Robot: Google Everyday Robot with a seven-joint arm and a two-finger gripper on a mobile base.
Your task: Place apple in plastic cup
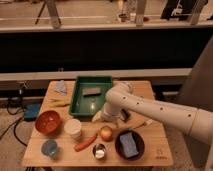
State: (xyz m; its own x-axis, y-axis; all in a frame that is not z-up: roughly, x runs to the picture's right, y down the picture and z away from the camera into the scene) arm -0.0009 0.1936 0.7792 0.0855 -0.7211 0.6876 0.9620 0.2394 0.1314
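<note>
**Approach to the apple – grasp not yet made**

The step in hand is, in my judgement, the reach for the fruit. The apple (106,133) lies free on the wooden table (150,156), a little toward 6 o'clock from the table's centre. It has the carrot-like piece (85,142) just beside it at 8 o'clock and the small metal cup (99,151) near it at 7 o'clock. The gripper (111,119) hangs close above the apple, at about 12 o'clock from it, under the thick white wrist of the arm. The gripper is open, though the wrist covers most of it. The apple shows whole, so I judge that nothing grips it.

The plastic cup (49,148) stands upright near the front left corner of the table, at about 8 o'clock from the apple and well apart from it. The white cup (73,128) and the red bowl (47,122) stand near the way between them.

The next move calls for a descent over the apple and a firm grip on its round sides (it may roll toward the dark bowl (129,144) at 4 o'clock). Then comes a lift high enough to pass over the carrot-like piece and the white cup – and a careful release, since the cup looks only about as wide as the fruit.
</note>
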